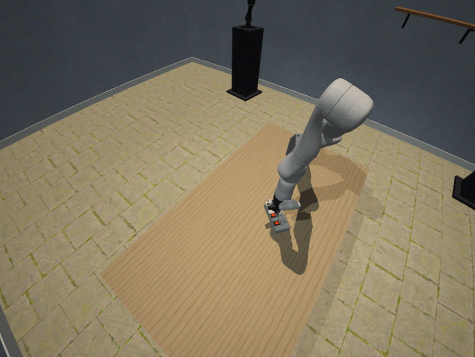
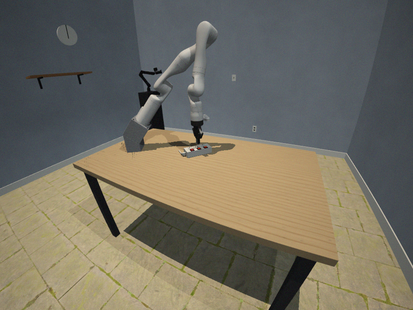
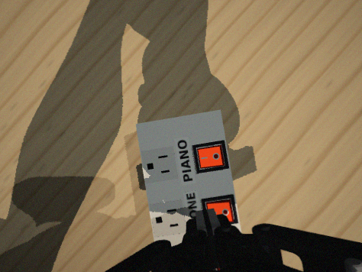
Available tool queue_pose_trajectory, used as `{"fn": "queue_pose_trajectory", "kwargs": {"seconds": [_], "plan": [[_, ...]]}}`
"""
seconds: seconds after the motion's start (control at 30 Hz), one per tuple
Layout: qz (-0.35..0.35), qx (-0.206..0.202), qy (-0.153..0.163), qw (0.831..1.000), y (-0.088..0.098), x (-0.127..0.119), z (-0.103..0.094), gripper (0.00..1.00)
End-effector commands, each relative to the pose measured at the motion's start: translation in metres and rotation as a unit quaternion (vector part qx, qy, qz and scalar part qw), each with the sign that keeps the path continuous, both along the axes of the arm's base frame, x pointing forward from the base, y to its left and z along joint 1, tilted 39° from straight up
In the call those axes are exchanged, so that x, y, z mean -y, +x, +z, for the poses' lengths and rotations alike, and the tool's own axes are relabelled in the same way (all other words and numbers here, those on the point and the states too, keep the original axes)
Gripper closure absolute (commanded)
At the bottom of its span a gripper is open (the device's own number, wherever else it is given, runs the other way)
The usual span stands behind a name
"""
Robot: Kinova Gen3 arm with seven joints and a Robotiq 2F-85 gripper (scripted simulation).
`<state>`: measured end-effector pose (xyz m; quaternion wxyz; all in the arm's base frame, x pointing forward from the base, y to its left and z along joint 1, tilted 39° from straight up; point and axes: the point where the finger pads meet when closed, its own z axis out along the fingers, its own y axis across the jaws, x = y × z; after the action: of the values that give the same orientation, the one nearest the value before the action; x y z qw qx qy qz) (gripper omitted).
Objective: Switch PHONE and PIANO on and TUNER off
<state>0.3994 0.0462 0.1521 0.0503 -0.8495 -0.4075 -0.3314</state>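
Note:
A grey power strip [image 1: 277, 218] [image 2: 197, 150] [image 3: 179, 153] lies flat on the wooden table [image 1: 215, 269] [image 2: 233, 187], right way up. In the wrist view the PIANO switch [image 3: 210, 157] glows bright orange-red. Below it the PHONE switch [image 3: 219, 209] also glows orange-red; its label is partly hidden. My gripper [image 3: 206, 222] [image 1: 273, 207] [image 2: 198, 139] is shut, empty, with its fingertips at the near edge of the PHONE switch. The TUNER switch is hidden under the gripper in the wrist view; three red switches show faintly in the exterior view.
The arm's base [image 2: 133, 136] stands on the table's far left corner. A black pedestal [image 1: 245, 57] stands on the floor beyond the table. The arm's shadow falls across the strip.

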Motion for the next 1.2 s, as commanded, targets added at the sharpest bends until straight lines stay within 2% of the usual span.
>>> {"fn": "queue_pose_trajectory", "kwargs": {"seconds": [0.0, 0.37, 1.17], "plan": [[-0.006, 0.002, -0.001, 1.000, 0.0002, 0.0073, 0.0051, 1.00], [-0.006, 0.002, -0.001, 1.000, -0.0039, 0.0100, 0.0111, 1.00], [-0.006, 0.002, -0.002, 1.000, -0.0041, 0.0101, 0.0113, 1.00]]}}
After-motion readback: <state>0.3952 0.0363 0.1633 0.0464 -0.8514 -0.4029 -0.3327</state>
